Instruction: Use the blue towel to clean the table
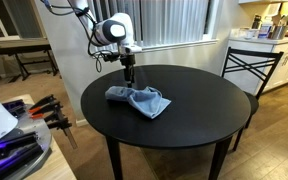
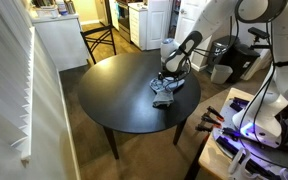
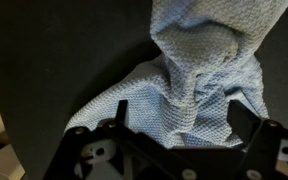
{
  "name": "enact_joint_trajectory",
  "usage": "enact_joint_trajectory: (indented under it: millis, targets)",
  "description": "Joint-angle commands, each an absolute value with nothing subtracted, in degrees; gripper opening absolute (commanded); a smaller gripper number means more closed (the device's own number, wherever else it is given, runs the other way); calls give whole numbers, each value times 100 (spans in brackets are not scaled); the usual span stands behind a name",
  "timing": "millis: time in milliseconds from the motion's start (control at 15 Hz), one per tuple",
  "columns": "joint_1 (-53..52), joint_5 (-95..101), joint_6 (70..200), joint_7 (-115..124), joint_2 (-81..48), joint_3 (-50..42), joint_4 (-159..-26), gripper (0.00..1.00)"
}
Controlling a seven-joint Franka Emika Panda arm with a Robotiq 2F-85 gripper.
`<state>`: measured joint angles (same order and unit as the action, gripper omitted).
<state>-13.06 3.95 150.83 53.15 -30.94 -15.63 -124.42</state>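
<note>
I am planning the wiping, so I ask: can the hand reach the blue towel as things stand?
Probably yes. The hand hangs directly over the blue towel on the table. In the wrist view the cloth lies between the open fingers, and nothing stands between them.

The blue towel is soft cloth with a bumpy weave. The table looks smooth, black, slightly shiny.

A crumpled blue towel lies on the round black desk, near the edge closest to the robot; the gripper hangs just above it.
</note>
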Motion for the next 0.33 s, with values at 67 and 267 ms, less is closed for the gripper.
enact_joint_trajectory:
  millis: [67,267]
  targets:
    - [-1218,475,15067,5366,-3055,-1485,-12472,100]
    - [-1219,475,15068,5366,-3054,-1484,-12475,100]
